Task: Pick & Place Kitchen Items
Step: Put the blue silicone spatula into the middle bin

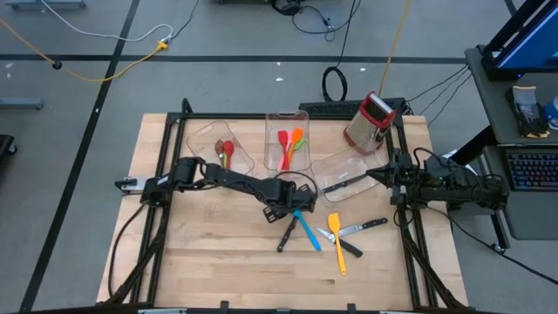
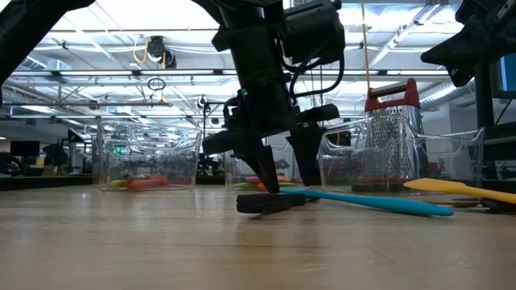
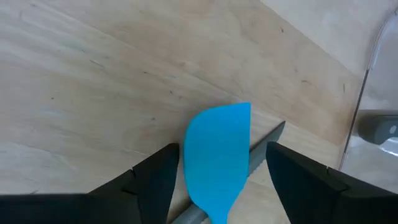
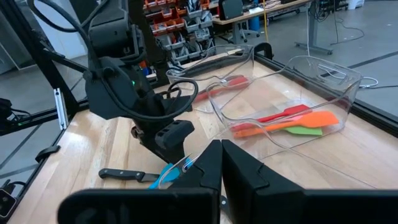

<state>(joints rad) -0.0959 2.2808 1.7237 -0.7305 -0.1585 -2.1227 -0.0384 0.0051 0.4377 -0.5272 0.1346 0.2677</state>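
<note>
Blue spatula (image 3: 216, 155) is lying across a knife (image 3: 261, 146); left gripper (image 3: 217, 180), fingers apart, is straddling it and should be closing on the spatula alone.

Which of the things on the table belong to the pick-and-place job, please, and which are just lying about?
Job:
blue spatula, between the left gripper's open fingers
black-handled knife under it
yellow spatula
knife beside it
orange spatula, already binned
bins

Lying about:
grater
right gripper, shut, waiting
</note>
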